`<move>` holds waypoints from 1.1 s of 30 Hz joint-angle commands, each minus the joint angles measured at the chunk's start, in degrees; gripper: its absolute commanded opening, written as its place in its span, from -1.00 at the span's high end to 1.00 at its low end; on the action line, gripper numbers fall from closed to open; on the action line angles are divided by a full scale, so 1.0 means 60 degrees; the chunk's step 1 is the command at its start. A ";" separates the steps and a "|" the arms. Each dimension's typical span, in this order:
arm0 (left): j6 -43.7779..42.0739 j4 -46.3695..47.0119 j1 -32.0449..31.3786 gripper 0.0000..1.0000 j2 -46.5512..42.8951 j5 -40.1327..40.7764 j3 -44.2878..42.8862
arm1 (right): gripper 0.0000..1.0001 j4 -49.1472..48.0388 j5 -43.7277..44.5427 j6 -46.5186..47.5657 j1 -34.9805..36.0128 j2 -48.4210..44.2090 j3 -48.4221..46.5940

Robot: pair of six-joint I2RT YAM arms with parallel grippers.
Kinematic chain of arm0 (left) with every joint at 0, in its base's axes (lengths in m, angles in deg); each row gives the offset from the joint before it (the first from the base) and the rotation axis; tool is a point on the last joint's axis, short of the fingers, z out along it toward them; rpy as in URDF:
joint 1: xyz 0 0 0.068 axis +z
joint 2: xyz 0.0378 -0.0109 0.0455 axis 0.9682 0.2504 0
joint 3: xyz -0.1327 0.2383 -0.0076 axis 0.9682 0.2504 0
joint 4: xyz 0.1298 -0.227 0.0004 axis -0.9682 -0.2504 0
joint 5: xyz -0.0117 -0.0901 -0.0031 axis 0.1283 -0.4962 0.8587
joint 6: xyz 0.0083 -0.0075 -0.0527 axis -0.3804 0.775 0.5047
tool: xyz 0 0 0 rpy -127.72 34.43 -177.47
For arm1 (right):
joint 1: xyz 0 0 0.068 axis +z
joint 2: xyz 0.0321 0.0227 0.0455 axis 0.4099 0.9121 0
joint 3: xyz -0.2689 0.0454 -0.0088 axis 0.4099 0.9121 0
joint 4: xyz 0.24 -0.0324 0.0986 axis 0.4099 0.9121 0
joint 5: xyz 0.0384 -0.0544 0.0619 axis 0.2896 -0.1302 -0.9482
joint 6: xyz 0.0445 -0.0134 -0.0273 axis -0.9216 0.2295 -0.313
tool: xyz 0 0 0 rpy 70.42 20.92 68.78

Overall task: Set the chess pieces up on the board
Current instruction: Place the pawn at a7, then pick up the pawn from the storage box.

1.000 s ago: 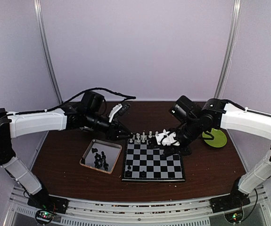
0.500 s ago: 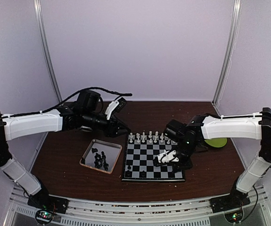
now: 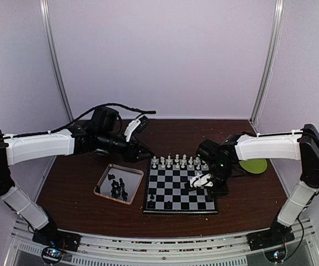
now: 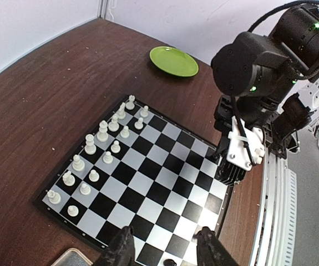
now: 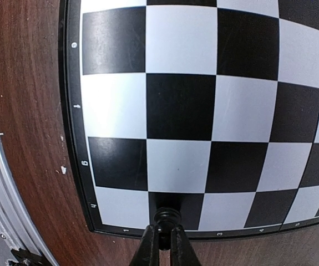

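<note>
Over a black edge square of the black-and-grey checked chessboard (image 5: 176, 160) right end effector (image 5: 162, 224) fingers were pressed together, left end effector (image 4: 167, 244) fingers stood apart, small white chessmen (image 4: 102, 133) showed from left wrist, not right wrist

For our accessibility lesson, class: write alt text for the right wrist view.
The right claw, shut on a tiny black chess piece, hangs over a black square at the edge of the board. Brown table shows alongside.

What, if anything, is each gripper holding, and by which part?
The right gripper pinches a black chess piece, seemingly by its top. The left gripper is open and holds nothing.
</note>
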 commanded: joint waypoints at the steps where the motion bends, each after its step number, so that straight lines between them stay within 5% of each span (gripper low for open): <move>1: 0.0057 0.0487 0.0057 0.21 0.0112 -0.0232 0.0025 | 0.99 0.0005 0.0176 -0.0085 -0.0033 0.0136 -0.0051; 22: 0.0094 0.0412 0.0048 0.21 0.0131 -0.0189 0.0027 | 0.61 -0.0084 0.0196 -0.0202 -0.0046 0.0051 0.0004; 33: 0.0278 -0.2301 0.0033 0.23 -0.0568 0.2345 -0.0053 | 0.50 0.0991 -0.1715 -0.0233 -0.0454 -0.2075 -0.0728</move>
